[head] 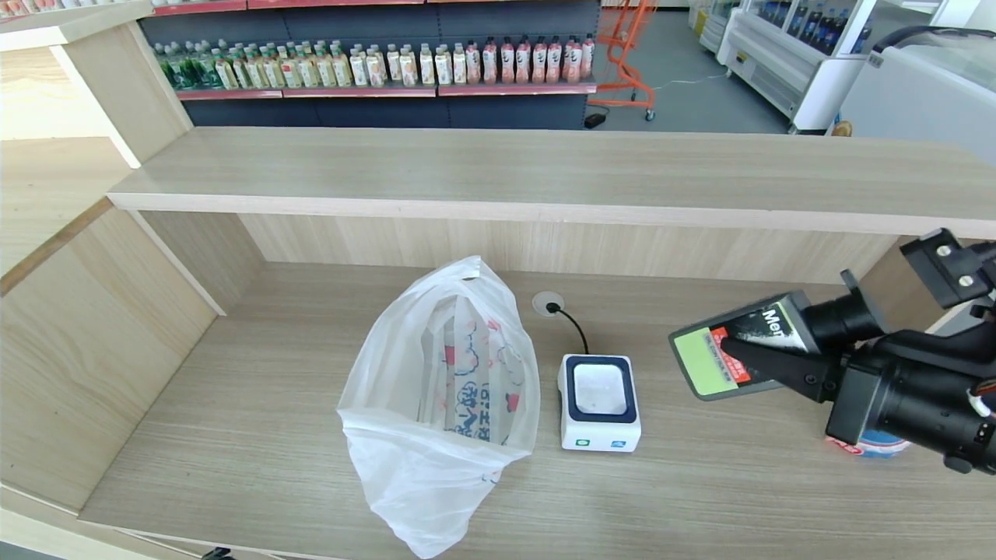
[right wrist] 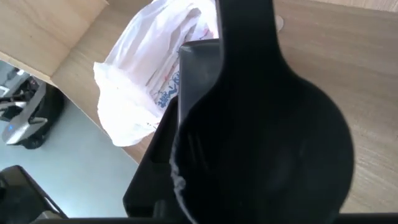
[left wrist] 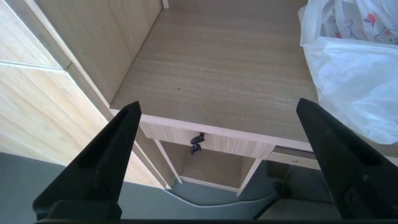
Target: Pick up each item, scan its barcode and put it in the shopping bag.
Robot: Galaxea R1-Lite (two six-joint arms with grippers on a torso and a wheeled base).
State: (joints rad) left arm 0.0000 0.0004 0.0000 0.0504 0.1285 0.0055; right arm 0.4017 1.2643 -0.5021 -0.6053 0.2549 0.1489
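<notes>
**Entry: checkout, scan step in hand**

- Right pincer (head: 739, 359): is gripping a dark packet (head: 700, 364) with a green label end, its fingers closed on it. It is holding the packet in the air, to the right of the scanner and apart from it, label end pointing towards the scanner.
- Scanner (head: 599, 400): is sitting on the tabletop (head: 739, 498) just beside the shopping bag, window facing up, its cable running back to a grommet.
- Shopping bag (head: 443, 397): is standing open, mouth upward, at the middle of the tabletop. Only the bag's own print is showing inside.
- Left pincer (left wrist: 219, 109): is hanging with fingers spread wide and nothing between them, over the near edge of the tabletop, left of the bag.
- Round blue-and-red item (head: 875, 445): is lying on the tabletop, partly hidden under the right arm, apparently waiting its turn.

**Step judged:** the packet is lifted and not yet over the scanner.

**Next move calls for:** carrying the packet left over the window and turning its barcode face downward. Which face is bearing the barcode cannot be told. The bag comes after that.
</notes>
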